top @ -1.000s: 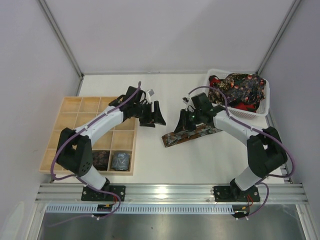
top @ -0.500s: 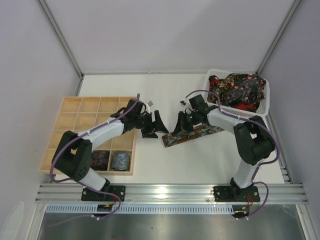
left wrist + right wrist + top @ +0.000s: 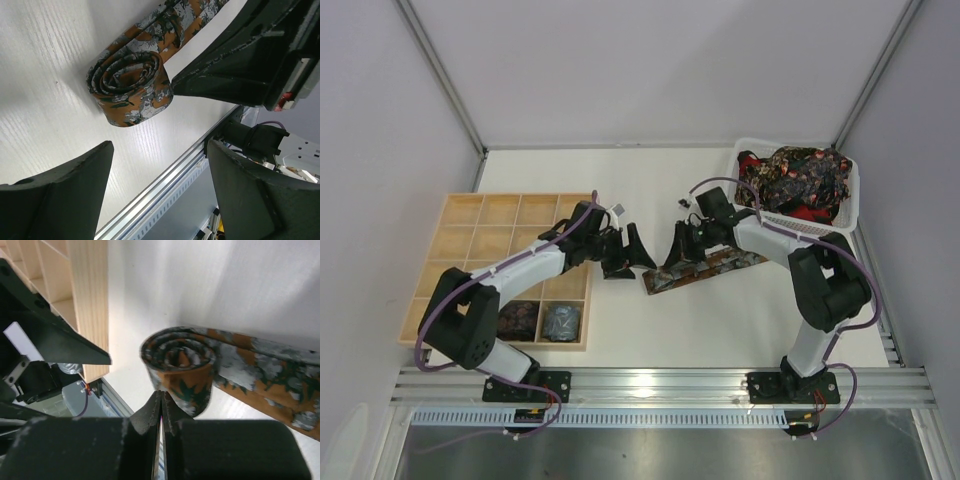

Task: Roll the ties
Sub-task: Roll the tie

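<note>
Tie [image 3: 131, 87] partly coiled, flat tail cut off

A robotics lab cell: 2 robot arms [image 3: 525, 262] bolted to an aluminium rail [image 3: 660, 381], white table [image 3: 670, 325], grey panel walls [image 3: 650, 70].

White table [image 3: 720, 320] w/ grey walls [image 3: 380, 100], alu rail [image 3: 660, 382].

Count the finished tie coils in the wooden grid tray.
2. The darker coil and the greyer coil sit in adjoining compartments of the tray's near row. The left arm crosses over the tray, so another could be hidden.
</note>
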You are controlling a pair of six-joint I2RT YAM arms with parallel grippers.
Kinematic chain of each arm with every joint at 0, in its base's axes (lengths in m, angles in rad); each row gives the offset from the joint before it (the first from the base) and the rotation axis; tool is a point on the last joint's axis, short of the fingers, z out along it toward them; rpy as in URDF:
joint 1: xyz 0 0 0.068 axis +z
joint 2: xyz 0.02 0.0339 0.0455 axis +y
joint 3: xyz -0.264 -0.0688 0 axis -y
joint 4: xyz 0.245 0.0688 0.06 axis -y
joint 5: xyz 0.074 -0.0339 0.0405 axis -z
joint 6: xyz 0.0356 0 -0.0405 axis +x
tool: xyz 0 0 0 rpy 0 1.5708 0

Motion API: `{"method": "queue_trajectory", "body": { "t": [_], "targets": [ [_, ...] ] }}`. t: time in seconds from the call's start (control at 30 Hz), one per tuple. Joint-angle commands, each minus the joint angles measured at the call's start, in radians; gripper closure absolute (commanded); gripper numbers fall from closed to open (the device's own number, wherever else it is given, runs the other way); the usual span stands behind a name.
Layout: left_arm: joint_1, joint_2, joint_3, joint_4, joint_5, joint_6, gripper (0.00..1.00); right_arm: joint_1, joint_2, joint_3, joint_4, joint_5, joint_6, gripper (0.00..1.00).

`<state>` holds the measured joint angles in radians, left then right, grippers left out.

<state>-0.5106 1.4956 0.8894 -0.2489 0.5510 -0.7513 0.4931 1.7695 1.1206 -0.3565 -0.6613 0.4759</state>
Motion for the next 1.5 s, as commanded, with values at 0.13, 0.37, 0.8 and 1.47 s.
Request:
{"method": "queue_trajectory", "body": {
  "t": [0.13,0.37,0.8,1.47],
  "targets": [
    [-0.005,-0.047,0.016,0.011,-0.019,0.01,0.17,0.05,-0.025,0.078,0.033,-0.106,0.026,0.92],
    [-0.005,-0.041,-0.023,0.057,0.01,-0.023,0.15,0.016,0.05,-0.007,0.083,-0.109,0.026,0.93],
    [-0.012,0.096,-0.049,0.192,0.092,-0.094,0.16,-0.042,0.113,-0.067,0.116,-0.034,-0.056,0.94],
    [-0.052,0.175,0.095,0.008,-0.129,0.145,0.28,-0.073,0.122,-0.002,0.114,-0.072,-0.02,0.94]
  ]
}}
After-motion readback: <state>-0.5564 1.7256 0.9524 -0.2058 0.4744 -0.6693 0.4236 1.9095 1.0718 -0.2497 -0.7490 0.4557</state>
